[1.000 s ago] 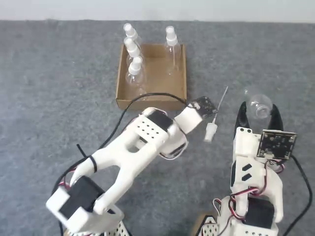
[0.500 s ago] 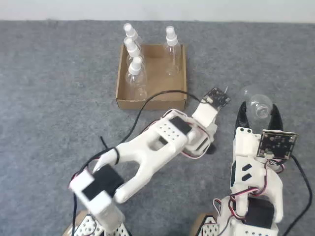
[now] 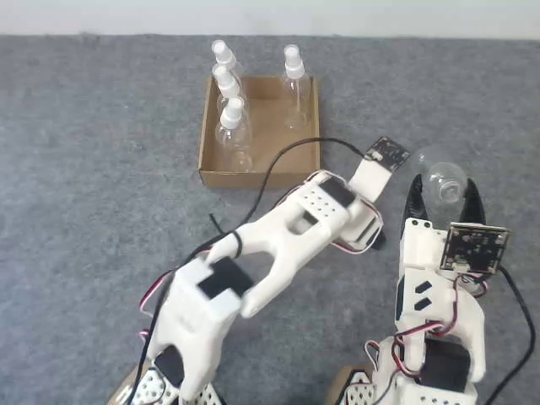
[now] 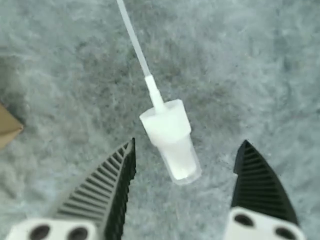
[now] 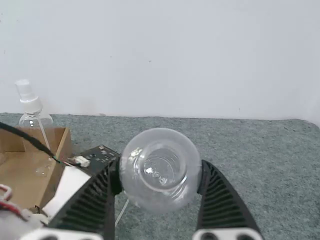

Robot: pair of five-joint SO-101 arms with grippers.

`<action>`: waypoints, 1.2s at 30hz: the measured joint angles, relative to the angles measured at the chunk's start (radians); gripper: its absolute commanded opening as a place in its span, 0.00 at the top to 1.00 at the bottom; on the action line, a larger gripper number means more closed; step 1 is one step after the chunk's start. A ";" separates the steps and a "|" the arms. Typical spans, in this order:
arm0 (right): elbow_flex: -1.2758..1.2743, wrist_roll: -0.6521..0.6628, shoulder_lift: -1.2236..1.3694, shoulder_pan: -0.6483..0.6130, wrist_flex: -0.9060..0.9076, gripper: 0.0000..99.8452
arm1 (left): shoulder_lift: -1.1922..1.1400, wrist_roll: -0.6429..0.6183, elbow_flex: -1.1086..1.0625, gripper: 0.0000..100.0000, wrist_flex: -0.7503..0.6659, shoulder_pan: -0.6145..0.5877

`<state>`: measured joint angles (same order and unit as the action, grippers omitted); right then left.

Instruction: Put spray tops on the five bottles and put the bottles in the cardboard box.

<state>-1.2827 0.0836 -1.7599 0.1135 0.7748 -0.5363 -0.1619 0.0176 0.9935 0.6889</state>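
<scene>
A white spray top (image 4: 170, 140) with a long thin tube lies on the grey carpet, between the open fingers of my left gripper (image 4: 188, 146) and touching neither. In the high view the left arm (image 3: 337, 211) stretches over that spot, just left of the right gripper. My right gripper (image 3: 443, 184) is shut on a clear round bottle (image 3: 445, 171), and the bottle (image 5: 160, 150) shows its round end between the black fingers (image 5: 105, 195). The cardboard box (image 3: 257, 177) stands at the back with several capped bottles (image 3: 232, 114) upright in it.
The left arm's black cable (image 3: 278, 169) loops over the box's front right corner. From the right wrist, the box (image 5: 20, 150), one capped bottle (image 5: 32, 112) and the left arm's wrist board (image 5: 95, 155) are close by. Bare grey carpet (image 3: 101, 169) spreads left of the box.
The left arm swung to the right and forward until it stood over the spray top, which it now covers in the high view. The right arm and its bottle kept still.
</scene>
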 measured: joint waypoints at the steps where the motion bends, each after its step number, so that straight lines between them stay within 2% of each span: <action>1: 0.000 0.000 0.000 0.000 0.000 0.96 | -0.029 0.000 0.043 0.74 0.035 0.000; 7: 0.000 0.000 0.000 0.000 0.000 0.96 | -0.173 0.000 0.270 0.90 0.186 0.000; 13: 0.000 0.000 0.000 0.000 0.000 0.96 | -0.261 0.000 0.425 0.99 0.279 0.000; 24: 0.000 0.000 0.000 0.000 0.000 0.96 | -0.276 0.000 0.477 0.99 0.394 0.002; 31: 0.000 0.000 0.000 0.000 0.000 0.96 | -0.189 0.000 0.476 0.99 0.465 0.002; 36: 0.000 0.000 0.000 0.009 0.000 0.96 | -0.087 0.000 0.377 0.99 0.459 0.002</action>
<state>-1.2827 0.0836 -1.7599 0.1227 0.7748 -0.6237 -0.1619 0.3951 1.4523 0.6905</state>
